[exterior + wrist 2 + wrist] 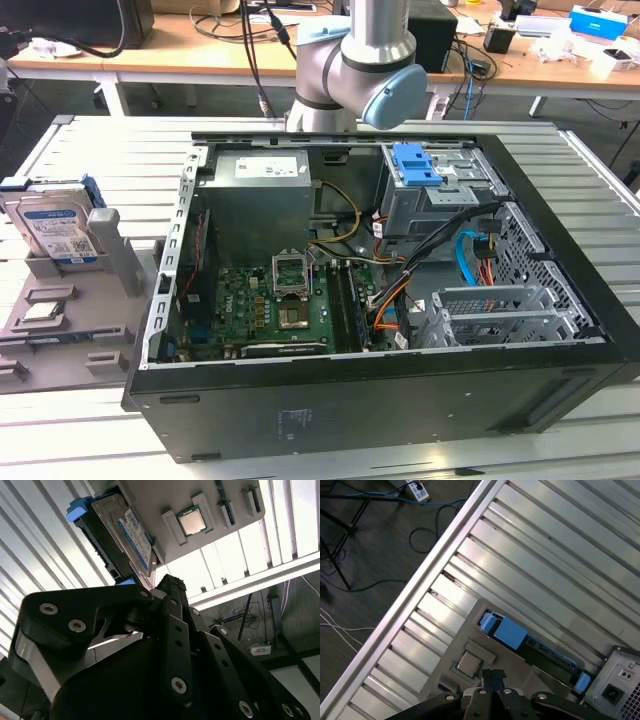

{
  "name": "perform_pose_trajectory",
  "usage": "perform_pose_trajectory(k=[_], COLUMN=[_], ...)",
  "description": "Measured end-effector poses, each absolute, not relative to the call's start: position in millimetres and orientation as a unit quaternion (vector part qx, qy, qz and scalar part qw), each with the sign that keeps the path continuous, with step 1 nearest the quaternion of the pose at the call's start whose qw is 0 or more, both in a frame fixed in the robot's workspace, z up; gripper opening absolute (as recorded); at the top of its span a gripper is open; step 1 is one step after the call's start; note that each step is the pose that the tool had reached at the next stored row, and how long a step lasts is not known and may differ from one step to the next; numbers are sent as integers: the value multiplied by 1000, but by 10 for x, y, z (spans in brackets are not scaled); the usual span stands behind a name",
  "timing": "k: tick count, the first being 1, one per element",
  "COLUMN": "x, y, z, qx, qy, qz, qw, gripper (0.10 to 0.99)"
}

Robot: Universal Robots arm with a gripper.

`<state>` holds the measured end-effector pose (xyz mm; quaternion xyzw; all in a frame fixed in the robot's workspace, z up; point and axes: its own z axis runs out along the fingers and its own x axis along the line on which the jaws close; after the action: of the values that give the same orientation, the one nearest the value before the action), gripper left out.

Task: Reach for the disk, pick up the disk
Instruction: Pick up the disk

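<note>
Our black gripper (493,676), closed and empty, hangs over the grey plastic tray (450,652), where the silver-grey, blue-railed disk (520,637) stands on edge just beyond, short side up.

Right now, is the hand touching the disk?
Apart. In the first wrist view, a strip of the grey holder shows between the hand and the disk standing in it.
</note>
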<state>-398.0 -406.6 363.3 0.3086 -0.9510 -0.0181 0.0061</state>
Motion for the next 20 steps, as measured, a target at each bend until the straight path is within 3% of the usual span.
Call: perform_pose_trajectory(k=[20], x=[-3980], y=[-4066], z=[3634], qx=[406], qy=[-914], qz=[-17], qw=[8], gripper=[106])
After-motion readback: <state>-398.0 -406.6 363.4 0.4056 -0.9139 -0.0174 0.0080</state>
